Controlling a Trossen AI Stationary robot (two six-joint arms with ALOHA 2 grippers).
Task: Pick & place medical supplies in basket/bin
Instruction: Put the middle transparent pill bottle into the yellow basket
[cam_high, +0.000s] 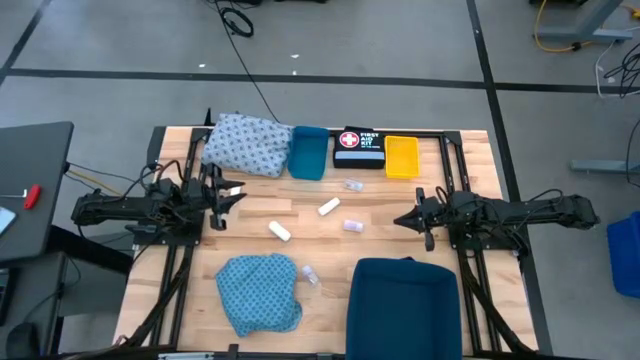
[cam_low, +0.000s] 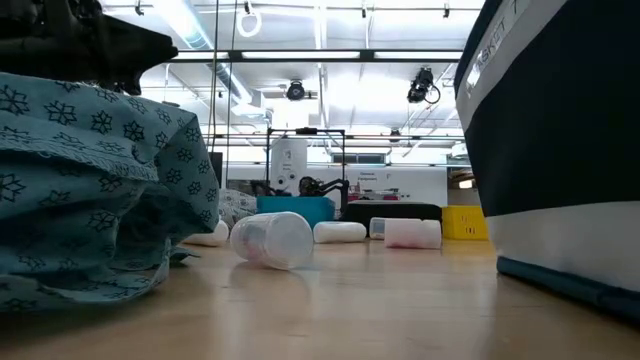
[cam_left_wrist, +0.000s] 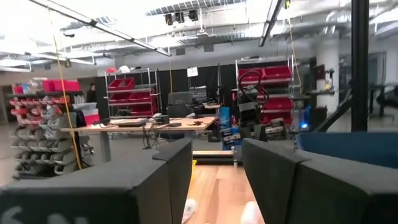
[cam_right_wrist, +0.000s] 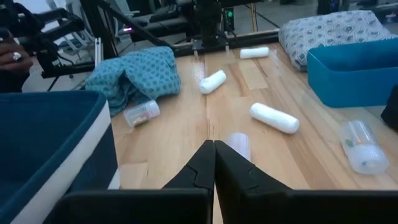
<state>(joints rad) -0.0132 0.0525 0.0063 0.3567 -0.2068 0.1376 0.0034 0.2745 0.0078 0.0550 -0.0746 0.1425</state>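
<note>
My left gripper (cam_high: 226, 196) hovers open at the table's left side, with a white roll (cam_high: 235, 188) (cam_right_wrist: 254, 53) lying just before it. My right gripper (cam_high: 404, 220) (cam_right_wrist: 214, 163) is shut on nothing at the right side. Between them lie two more white rolls (cam_high: 328, 207) (cam_high: 279, 232) and small pale vials (cam_high: 353, 185) (cam_high: 353, 225) (cam_high: 310, 273). The teal cloth (cam_high: 258, 290) (cam_low: 90, 180) is heaped on the near left. The whitish-blue cloth (cam_high: 245, 143) lies bunched at the far left.
A large dark blue basket (cam_high: 405, 305) (cam_low: 560, 130) stands at the near edge. Along the far edge sit a small teal bin (cam_high: 308, 152), a black first-aid box (cam_high: 358, 148) and a yellow bin (cam_high: 401, 157). A person's hand (cam_right_wrist: 12, 59) shows beyond the table.
</note>
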